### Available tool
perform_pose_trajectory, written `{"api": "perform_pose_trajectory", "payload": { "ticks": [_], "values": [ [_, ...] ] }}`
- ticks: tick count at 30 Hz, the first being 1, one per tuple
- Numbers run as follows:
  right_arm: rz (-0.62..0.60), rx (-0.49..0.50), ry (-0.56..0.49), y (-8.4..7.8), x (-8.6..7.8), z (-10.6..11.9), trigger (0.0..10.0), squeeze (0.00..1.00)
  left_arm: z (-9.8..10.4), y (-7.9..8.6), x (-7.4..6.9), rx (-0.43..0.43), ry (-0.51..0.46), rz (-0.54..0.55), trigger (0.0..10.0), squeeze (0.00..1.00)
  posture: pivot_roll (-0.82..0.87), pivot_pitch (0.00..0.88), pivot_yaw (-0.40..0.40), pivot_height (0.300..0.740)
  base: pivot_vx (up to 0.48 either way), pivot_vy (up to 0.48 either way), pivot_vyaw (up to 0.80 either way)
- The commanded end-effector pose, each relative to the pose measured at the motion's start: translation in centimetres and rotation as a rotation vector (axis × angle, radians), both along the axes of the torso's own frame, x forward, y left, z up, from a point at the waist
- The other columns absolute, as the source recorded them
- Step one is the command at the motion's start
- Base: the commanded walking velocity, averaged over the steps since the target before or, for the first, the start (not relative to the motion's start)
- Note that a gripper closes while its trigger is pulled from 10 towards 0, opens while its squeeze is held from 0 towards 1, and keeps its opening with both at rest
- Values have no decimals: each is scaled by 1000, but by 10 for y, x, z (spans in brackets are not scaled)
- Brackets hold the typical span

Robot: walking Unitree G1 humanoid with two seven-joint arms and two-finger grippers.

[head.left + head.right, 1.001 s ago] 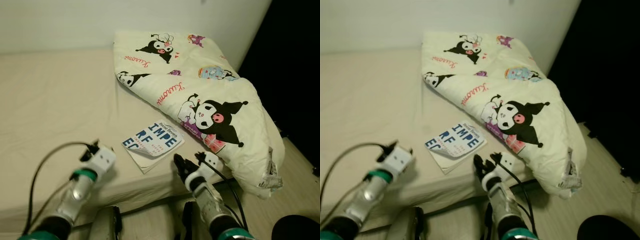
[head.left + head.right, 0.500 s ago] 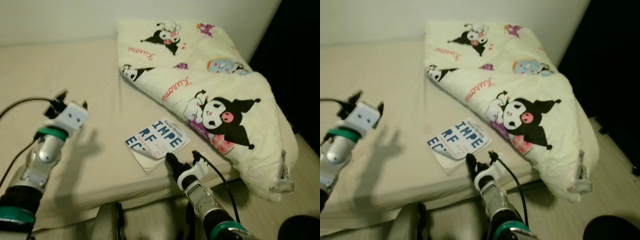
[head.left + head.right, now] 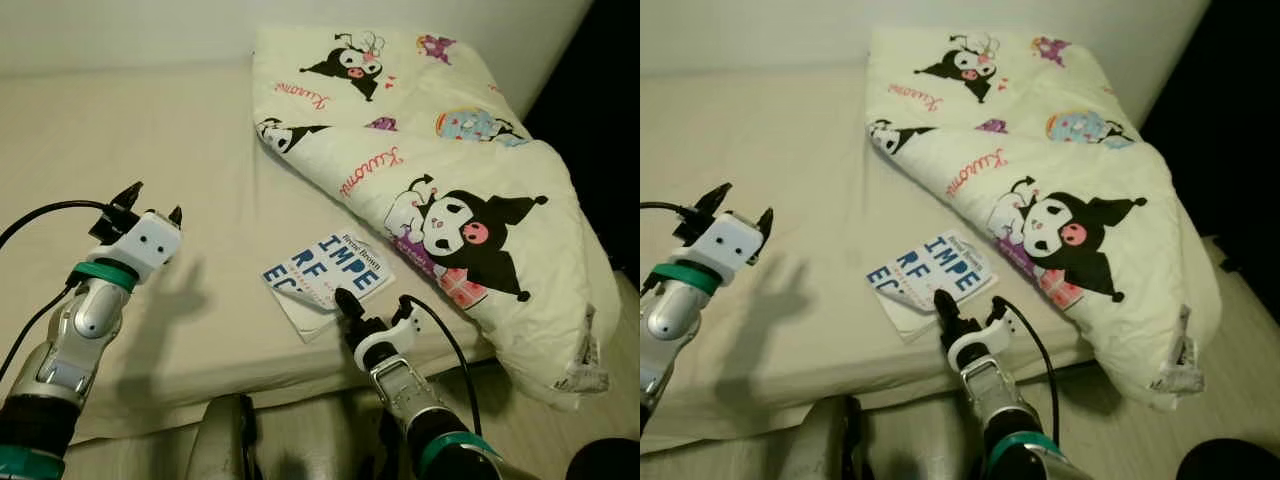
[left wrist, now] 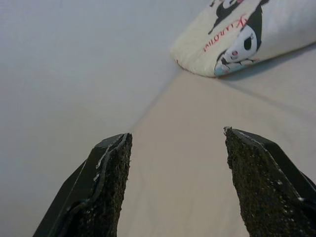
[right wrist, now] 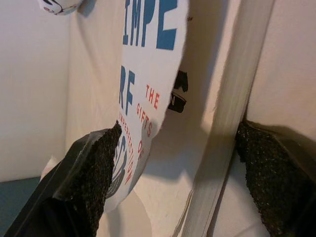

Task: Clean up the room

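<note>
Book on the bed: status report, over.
Right gripper open, fingers straddling the book, cover curled up. Left gripper open above the bed. Blanket beside the book.

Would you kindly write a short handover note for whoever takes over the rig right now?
Right hand: open, fingers straddling the near corner of the book, whose cover curls up; not gripped yet.
Left hand: open, raised over the bare mattress, holding nothing.
Cartoon-print quilt lies rumpled along the bed's right side.
Done: nothing visibly tidied.
Left: grip the book, remove it, sort the quilt.

Silver arms with green wrist bands, white blocks, looping black cables, each claw [image 3: 150, 201] black-fingered.
</note>
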State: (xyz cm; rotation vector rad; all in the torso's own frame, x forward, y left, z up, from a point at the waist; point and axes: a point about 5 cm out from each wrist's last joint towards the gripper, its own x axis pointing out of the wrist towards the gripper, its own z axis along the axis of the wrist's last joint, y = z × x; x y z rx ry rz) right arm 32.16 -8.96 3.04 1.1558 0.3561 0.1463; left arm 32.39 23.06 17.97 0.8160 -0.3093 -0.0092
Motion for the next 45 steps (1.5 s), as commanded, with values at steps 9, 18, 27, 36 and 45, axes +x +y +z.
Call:
{"api": "perform_pose_trajectory", "payload": {
  "ticks": [9, 18, 27, 36, 45],
  "values": [
    [51, 93, 77, 48, -3, 6, 5373, 0, -1, 4, -24, -9, 33, 28, 10000, 0, 387, 240, 25, 586, 0, 0, 0],
    [-4, 269, 22, 60, 11, 29, 0, 0, 5, 4, -32, 8, 36, 36, 10000, 0, 451, 234, 36, 586, 0, 0, 0],
    [2, 321, -10, 71, 15, 41, 0, 0, 11, 5, -32, 19, 46, 41, 10000, 0, 444, 209, 61, 586, 0, 0, 0],
    [-19, 264, 9, 70, 17, 42, 0, 0, 17, 0, -25, 25, 44, 23, 10000, 0, 437, 184, 69, 586, 0, 0, 0],
    [33, 303, -181, 69, 31, 71, 0, 0, 13, -6, -20, 12, 43, 15, 10000, 0, 384, 141, 59, 586, 0, 0, 0]
  ]
}}
